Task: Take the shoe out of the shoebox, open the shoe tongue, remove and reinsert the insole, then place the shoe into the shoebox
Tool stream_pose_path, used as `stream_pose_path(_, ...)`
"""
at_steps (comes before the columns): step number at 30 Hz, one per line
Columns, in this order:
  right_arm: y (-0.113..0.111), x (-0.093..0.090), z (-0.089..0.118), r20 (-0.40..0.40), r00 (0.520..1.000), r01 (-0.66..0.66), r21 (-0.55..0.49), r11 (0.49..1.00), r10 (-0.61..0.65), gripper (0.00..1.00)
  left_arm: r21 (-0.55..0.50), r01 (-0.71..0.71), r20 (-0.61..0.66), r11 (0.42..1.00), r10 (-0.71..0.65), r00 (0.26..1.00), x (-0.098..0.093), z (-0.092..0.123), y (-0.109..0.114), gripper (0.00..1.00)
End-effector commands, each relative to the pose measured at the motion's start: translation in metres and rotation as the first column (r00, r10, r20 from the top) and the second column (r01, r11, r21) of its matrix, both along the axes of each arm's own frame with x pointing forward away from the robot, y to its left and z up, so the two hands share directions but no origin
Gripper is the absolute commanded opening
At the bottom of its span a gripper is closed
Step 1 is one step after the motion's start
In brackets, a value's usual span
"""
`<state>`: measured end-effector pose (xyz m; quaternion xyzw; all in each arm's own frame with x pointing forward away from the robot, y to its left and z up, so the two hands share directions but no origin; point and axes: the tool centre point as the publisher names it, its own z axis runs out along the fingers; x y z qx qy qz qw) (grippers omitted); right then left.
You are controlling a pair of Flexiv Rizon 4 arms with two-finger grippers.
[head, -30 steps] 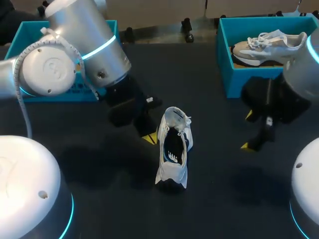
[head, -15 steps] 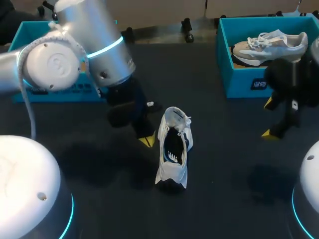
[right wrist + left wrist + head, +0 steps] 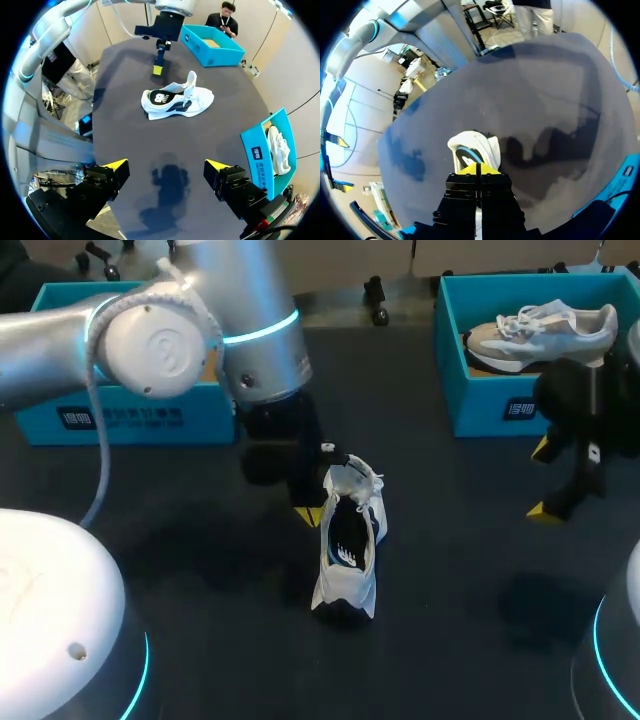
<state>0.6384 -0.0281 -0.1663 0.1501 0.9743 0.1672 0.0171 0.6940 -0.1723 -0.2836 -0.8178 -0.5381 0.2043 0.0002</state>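
Note:
A white shoe (image 3: pixel 346 545) with a dark insole lies on the dark table's middle, its opening facing up. My left gripper (image 3: pixel 309 515) is shut and empty, its yellow tips close against the shoe's left edge near the laces. From the left wrist the shut gripper (image 3: pixel 476 170) hangs just over the shoe (image 3: pixel 474 148). My right gripper (image 3: pixel 543 480) stands open and empty at the right, well away from the shoe. In the right wrist view its gripper (image 3: pixel 166 165) is spread wide, with the shoe (image 3: pixel 177 100) and the left gripper (image 3: pixel 158 68) ahead.
A teal shoebox (image 3: pixel 500 405) at the back right holds a second white shoe (image 3: pixel 545 328), just behind my right gripper. Another teal box (image 3: pixel 120 418) stands at the back left behind my left arm. The same two boxes show in the right wrist view (image 3: pixel 261 150) (image 3: pixel 212 46).
My left arm has swung right, bringing its shut gripper up to the shoe's left edge. My right gripper drew back to the right early on, then kept still. The shoe has not moved.

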Motion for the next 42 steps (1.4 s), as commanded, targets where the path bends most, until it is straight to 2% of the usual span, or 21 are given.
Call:
stream_pose_path(1,0.0,0.0,-0.001,0.0,1.0,0.001,-0.001,1.0,-0.001,1.0,0.077,0.049,0.012,0.996,-0.05,0.999,0.006,0.0,-0.012,0.0)
stream_pose_path(8,0.0,0.0,-0.001,0.0,1.0,0.001,-0.001,1.0,-0.001,1.0,0.169,0.064,0.065,0.984,-0.076,0.995,0.01,-0.004,-0.017,0.0)
stream_pose_path(18,0.0,0.0,-0.001,0.0,1.0,0.001,-0.001,1.0,-0.001,1.0,0.288,-0.094,0.069,0.953,0.077,0.995,0.004,-0.019,-0.021,0.0)
stream_pose_path(20,0.0,0.0,-0.001,0.0,1.0,0.001,-0.001,1.0,-0.001,1.0,0.268,-0.133,0.101,0.954,0.109,0.989,0.003,-0.022,-0.02,0.0)
stream_pose_path(32,0.0,0.0,-0.001,0.0,1.0,0.001,-0.001,1.0,-0.001,1.0,0.273,-0.142,0.081,0.952,0.125,0.989,0.002,-0.021,-0.021,0.0)
stream_pose_path(37,0.0,0.0,-0.001,0.0,1.0,0.001,-0.001,1.0,-0.001,1.0,0.295,-0.147,0.125,0.944,0.114,0.986,-0.004,-0.032,-0.023,0.0)
stream_pose_path(42,0.0,0.0,-0.001,0.0,1.0,0.001,-0.001,1.0,-0.001,1.0,0.295,-0.16,0.146,0.942,0.121,0.982,-0.002,-0.043,-0.025,0.0)
